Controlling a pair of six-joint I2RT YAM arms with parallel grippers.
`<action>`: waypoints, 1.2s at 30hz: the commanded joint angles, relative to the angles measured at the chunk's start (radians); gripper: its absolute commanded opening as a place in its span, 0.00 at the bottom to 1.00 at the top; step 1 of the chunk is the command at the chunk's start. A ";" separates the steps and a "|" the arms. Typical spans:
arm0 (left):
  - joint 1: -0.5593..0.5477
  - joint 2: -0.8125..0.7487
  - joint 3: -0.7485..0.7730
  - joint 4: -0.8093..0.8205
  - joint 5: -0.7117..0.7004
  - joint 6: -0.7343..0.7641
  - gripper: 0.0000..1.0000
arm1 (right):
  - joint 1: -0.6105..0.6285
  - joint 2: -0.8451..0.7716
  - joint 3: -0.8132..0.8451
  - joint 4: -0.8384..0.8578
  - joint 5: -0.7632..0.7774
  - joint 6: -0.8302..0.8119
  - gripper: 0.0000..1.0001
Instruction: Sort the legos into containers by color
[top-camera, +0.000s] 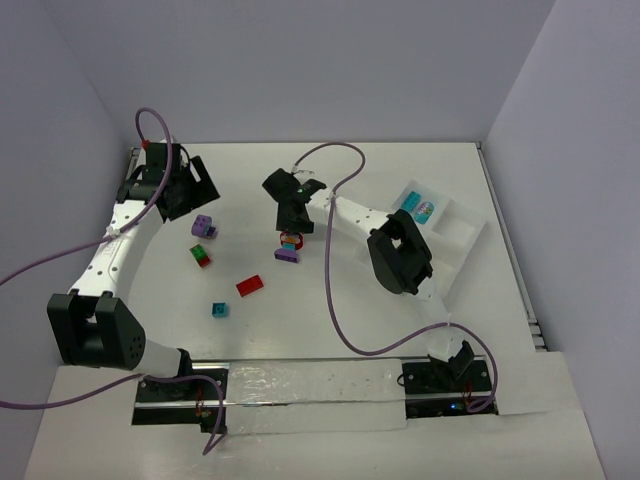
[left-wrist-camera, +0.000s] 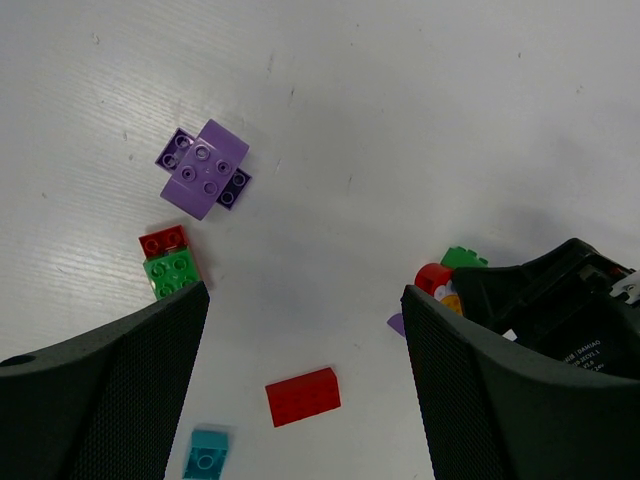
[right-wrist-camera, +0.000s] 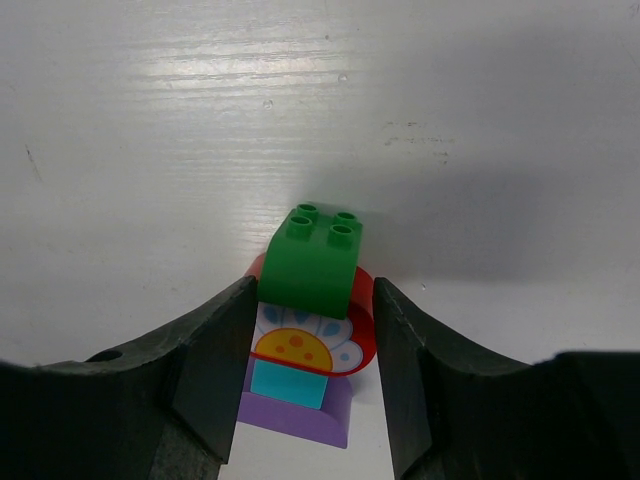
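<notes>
With right jaws, straddling green-topped brick stack (right-wrist-camera: 295, 345) on table (right-wrist-camera: 320, 90).
Crowding both sides, cannot tell if pinching; holding left jaws spread wide over purple bricks (left-wrist-camera: 204, 168).

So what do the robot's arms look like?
The left arm and right arm are white tubes with chunky black joints. Their fingers are black, the left ones mesh-textured. A thin purple cable loops off each one.

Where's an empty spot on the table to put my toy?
The far strip of table by the back wall is bare, also the near patch right of the teal brick. Empty between the purple brick, red brick and right pincer.
</notes>
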 joint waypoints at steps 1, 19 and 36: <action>0.005 0.001 0.024 -0.004 0.007 0.014 0.86 | -0.006 0.024 0.048 0.009 0.018 0.010 0.56; 0.005 0.025 0.047 -0.015 -0.005 0.043 0.86 | -0.028 0.036 0.052 0.046 0.026 0.035 0.55; -0.003 0.029 -0.013 0.056 0.175 0.022 0.86 | -0.029 -0.042 -0.026 0.080 -0.019 -0.019 0.00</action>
